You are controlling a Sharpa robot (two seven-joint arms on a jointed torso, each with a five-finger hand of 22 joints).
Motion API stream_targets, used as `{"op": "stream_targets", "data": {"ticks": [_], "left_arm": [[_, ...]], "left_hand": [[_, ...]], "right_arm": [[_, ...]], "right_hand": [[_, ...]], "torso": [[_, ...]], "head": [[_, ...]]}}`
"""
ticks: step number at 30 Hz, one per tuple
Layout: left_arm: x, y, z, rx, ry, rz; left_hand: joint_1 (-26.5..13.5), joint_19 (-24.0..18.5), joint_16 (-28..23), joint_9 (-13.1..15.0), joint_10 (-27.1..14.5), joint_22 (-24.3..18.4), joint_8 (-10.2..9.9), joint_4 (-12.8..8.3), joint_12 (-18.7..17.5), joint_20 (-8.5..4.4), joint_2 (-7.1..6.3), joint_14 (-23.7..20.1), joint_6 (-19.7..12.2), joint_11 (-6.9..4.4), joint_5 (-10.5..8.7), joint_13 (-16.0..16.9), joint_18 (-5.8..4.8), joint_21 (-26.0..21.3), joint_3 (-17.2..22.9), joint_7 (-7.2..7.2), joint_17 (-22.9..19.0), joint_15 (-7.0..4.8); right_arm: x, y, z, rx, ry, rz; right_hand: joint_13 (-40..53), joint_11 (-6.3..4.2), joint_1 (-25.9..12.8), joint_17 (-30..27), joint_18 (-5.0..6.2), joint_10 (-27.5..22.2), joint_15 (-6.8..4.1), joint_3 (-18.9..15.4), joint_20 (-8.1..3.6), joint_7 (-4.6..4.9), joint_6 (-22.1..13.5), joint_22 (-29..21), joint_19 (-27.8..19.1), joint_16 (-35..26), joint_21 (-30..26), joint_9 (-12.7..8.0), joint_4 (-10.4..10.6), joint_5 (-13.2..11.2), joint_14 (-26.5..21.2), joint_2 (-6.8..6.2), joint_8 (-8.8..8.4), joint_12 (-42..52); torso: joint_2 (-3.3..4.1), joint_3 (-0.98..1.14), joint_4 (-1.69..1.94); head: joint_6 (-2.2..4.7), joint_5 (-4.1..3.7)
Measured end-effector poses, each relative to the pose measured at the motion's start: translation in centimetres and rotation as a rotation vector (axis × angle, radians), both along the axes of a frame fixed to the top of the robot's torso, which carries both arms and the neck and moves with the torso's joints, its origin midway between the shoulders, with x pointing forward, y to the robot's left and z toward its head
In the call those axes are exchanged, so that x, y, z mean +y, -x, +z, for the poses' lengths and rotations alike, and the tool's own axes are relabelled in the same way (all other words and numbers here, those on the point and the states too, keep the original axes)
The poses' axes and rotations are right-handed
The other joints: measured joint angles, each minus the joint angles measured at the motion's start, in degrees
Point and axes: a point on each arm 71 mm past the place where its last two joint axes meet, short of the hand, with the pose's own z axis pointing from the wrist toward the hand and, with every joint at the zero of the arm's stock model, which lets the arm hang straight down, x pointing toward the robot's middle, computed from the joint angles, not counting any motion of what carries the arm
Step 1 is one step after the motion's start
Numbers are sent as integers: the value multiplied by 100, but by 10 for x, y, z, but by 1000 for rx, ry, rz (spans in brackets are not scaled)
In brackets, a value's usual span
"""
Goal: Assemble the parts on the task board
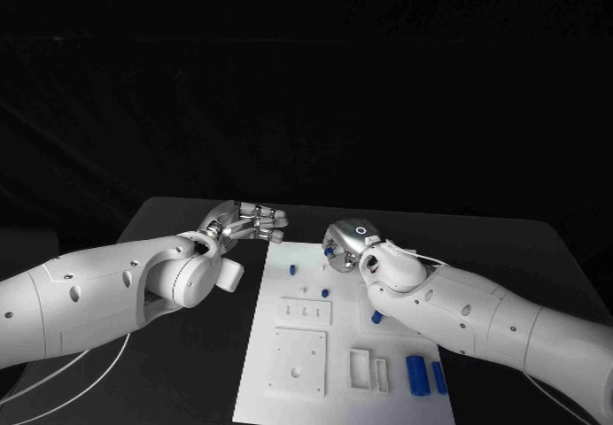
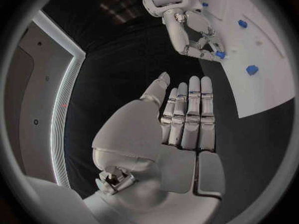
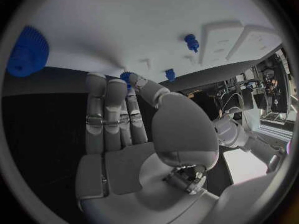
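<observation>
Now: right robot hand at a far-edge part, left waiting

Largest first, the tabletop (image 1: 179, 354) carries the board (image 1: 300, 390), a white plate running away from the robot. Its near half holds raised white fixtures and two blue parts (image 1: 422, 374) lying side by side near the right edge; smaller blue pieces sit toward the far end.

The left robot hand (image 1: 243, 221) hovers off the board's far left corner, fingers straight, close together and holding nothing. The right robot hand (image 1: 347, 243) sits over the far right of the board; the left wrist view shows its fingertips (image 2: 209, 49) curled down at a small blue part (image 2: 221, 55). Whether that part is actually pinched I cannot tell.

By my reading, the step is setting down this far-edge piece. Next the right hand opens and leaves it on the board.
</observation>
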Motion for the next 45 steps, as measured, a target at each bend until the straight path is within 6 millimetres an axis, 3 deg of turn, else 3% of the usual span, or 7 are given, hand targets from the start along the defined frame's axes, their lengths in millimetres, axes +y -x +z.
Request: {"op": "stream_targets", "data": {"ticks": [15,22,26,32,35,38,45], "left_arm": [[-1,0,0,0,0,-1],[-1,0,0,1,0,-2],[-1,0,0,1,-1,-2],[-1,0,0,2,-1,-2],[-1,0,0,2,-1,-2],[-1,0,0,2,-1,-2],[1,-1,0,2,-2,1]], "left_hand": [[0,0,0,0,0,0,0,0,0,0,0,0,0,0,0,0,0,0,0,0,0,0],[0,0,0,0,0,0,0,0,0,0,0,0,0,0,0,0,0,0,0,0,1,0],[-10,0,0,0,-13,-2,0,21,0,0,-10,-12,0,13,0,0,0,-20,21,0,1,11],[-23,0,0,0,-21,-6,0,24,0,0,-23,-20,0,21,0,0,0,-21,24,0,1,20],[-23,0,0,0,-21,-5,0,24,0,0,-23,-20,0,21,0,0,0,-21,24,0,1,20],[-23,14,0,0,-21,-11,0,23,0,14,-23,-20,0,21,0,0,1,-21,24,0,1,20],[-23,21,0,0,-21,-11,0,24,0,21,-23,-20,0,21,0,0,1,-21,24,0,1,20]], "right_arm": [[3,-2,-2,3,3,-8],[3,-3,-4,7,5,-10],[3,-3,-5,11,7,-12],[-1,-4,-9,25,7,-23],[-2,-4,-10,31,1,-26],[-3,-4,-10,35,-6,-26],[-8,-2,-7,33,-28,-19]], "right_hand": [[1,-41,17,-29,-6,-45,-13,-21,19,51,-112,83,83,0,-337,-3,20,0,15,-17,-19,-18],[13,1,-4,-37,-6,-190,36,-58,60,82,-246,85,83,0,-421,-18,57,88,21,-47,-19,-17],[15,64,-43,-65,53,-401,88,-16,108,127,-414,51,87,-47,-613,-23,98,85,10,-130,-18,1],[-4,237,-70,-172,141,-992,193,25,207,244,-860,-88,83,-204,-882,-35,114,149,-13,-434,-13,10],[-4,308,23,-299,229,-1322,245,-388,277,288,-1067,-278,91,-364,-1076,-34,163,331,24,-518,-13,10],[-4,339,112,-347,230,-1428,252,-718,277,298,-1115,-416,91,-388,-1220,-34,239,377,31,-488,-13,10],[-3,334,141,-360,230,-1423,253,-751,277,298,-1115,-462,91,-388,-1252,-34,297,377,31,-519,-13,10]], "torso": [[13,-7,7],[16,-7,7],[16,-7,1],[16,-6,-3],[15,-5,-3],[15,-5,-3],[15,-5,-3]], "head": [[-2,-24],[-16,-13],[-20,-12],[-15,-11],[-15,-17],[-15,-19],[-3,-30]]}}
